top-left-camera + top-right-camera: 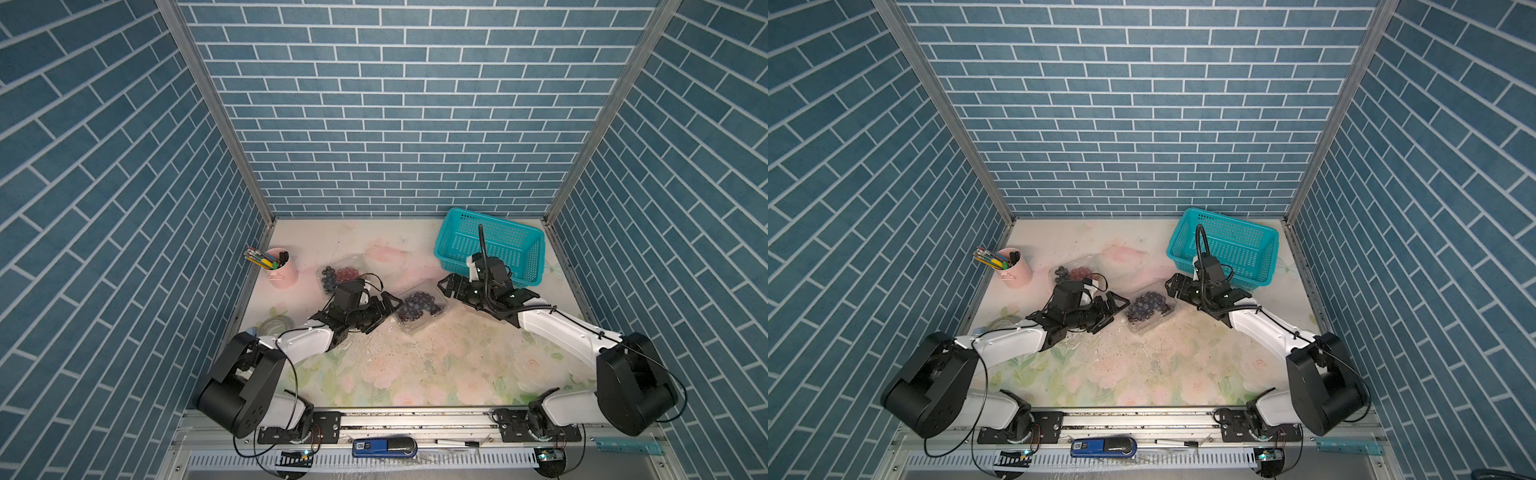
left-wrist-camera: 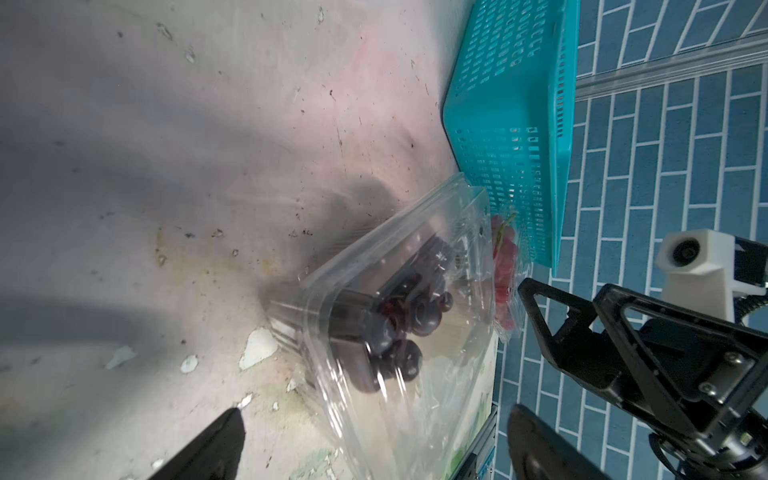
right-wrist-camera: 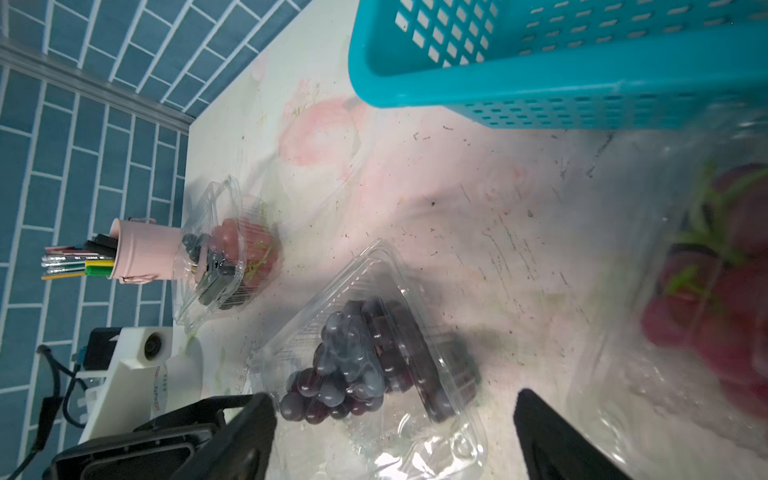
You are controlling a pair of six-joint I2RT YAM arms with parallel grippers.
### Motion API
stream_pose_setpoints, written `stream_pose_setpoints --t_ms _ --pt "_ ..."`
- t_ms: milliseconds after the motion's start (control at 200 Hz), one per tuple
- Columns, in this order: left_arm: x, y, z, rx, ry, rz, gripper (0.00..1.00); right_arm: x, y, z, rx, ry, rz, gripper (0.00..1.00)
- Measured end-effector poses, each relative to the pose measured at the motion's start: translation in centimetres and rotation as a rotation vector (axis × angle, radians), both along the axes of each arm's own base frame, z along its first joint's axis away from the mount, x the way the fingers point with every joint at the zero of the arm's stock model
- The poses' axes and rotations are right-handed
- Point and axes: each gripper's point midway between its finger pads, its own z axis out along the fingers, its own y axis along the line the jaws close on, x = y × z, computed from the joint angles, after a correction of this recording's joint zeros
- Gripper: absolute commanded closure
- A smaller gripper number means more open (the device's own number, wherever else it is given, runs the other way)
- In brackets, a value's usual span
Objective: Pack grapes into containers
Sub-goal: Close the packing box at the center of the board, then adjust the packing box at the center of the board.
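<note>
A clear container (image 1: 419, 309) of dark purple grapes (image 1: 417, 305) lies mid-table between my two grippers. My left gripper (image 1: 390, 309) is open at its left edge; in the left wrist view the left gripper (image 2: 374, 415) straddles the clear plastic without closing. My right gripper (image 1: 445, 291) is open at its right edge, and in the right wrist view the right gripper (image 3: 395, 399) has the dark grapes (image 3: 353, 357) just ahead. A second container (image 1: 340, 276) holds dark and red grapes. A third container (image 3: 685, 291) with red grapes (image 3: 739, 316) lies beside my right gripper.
A teal perforated basket (image 1: 490, 245) stands at the back right, close behind my right wrist. A pink pen cup (image 1: 282, 270) stands at the left wall, with a tape roll (image 1: 274, 324) nearer the front. The floral table (image 1: 415, 374) is speckled with debris.
</note>
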Motion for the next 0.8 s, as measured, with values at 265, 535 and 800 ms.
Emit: stream_pose_setpoints --t_ms 265,535,800 --pt "1.6 -1.6 -0.2 -0.038 0.004 -0.007 0.01 -0.6 1.0 -2.5 -0.016 0.066 0.054 0.06" --pt "3.6 -2.8 0.1 -0.048 -0.012 -0.016 0.00 -0.5 1.4 -2.4 0.001 0.054 0.070 0.06" --pt "7.2 -5.0 1.4 -0.049 -0.065 -0.048 0.00 -1.4 0.8 -3.4 -0.002 0.073 0.062 0.05"
